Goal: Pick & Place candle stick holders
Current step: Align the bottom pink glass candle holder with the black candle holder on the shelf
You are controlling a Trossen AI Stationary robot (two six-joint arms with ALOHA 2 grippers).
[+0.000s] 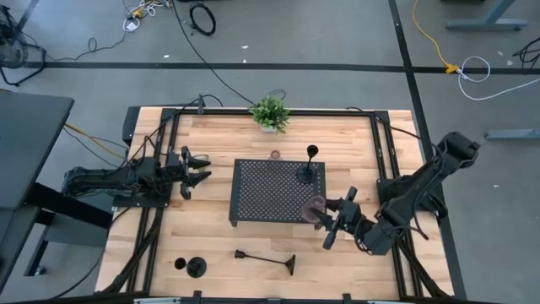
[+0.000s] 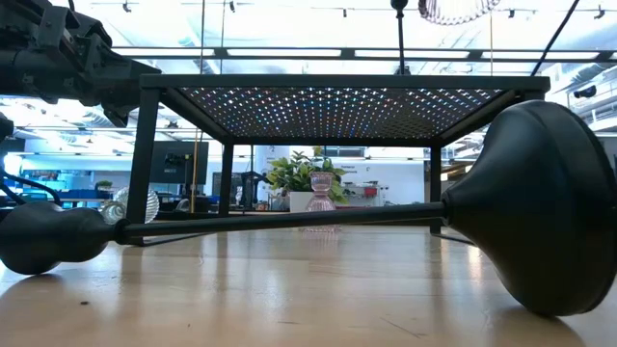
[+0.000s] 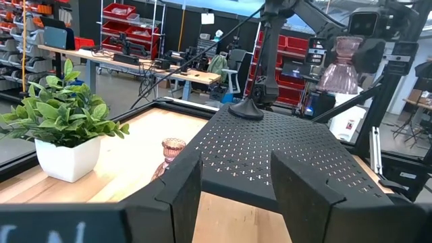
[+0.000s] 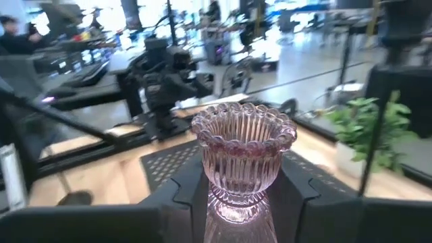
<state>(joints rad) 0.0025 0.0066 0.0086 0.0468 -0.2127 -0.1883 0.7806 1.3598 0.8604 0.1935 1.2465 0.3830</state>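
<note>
My right gripper (image 1: pixel 325 218) is shut on a pinkish ribbed glass holder (image 4: pixel 243 152), held above the near right corner of the black perforated tray (image 1: pixel 270 190). A slim black stemmed holder (image 1: pixel 309 169) stands upright on the tray's far right part. A second pinkish glass holder (image 1: pixel 275 155) stands on the table behind the tray. One black stemmed holder (image 1: pixel 266 259) lies on its side near the front edge. Another black stemmed holder (image 1: pixel 192 267) stands at the front left. My left gripper (image 1: pixel 196 169) is open and empty, left of the tray. My right gripper pinches the glass holder's narrow lower part (image 4: pixel 236 206), below its flared cup, between its two fingers. The fingers (image 4: pixel 182 196) come about level from the table's near right side. The holder stands upright with its mouth up, lifted clear above the tray (image 3: pixel 341 64).
A small green potted plant (image 1: pixel 270 112) stands at the table's far edge behind the tray. The tray stands raised on legs (image 2: pixel 145 164). Bare wood lies to the left of the tray and along the front (image 1: pixel 152 245).
</note>
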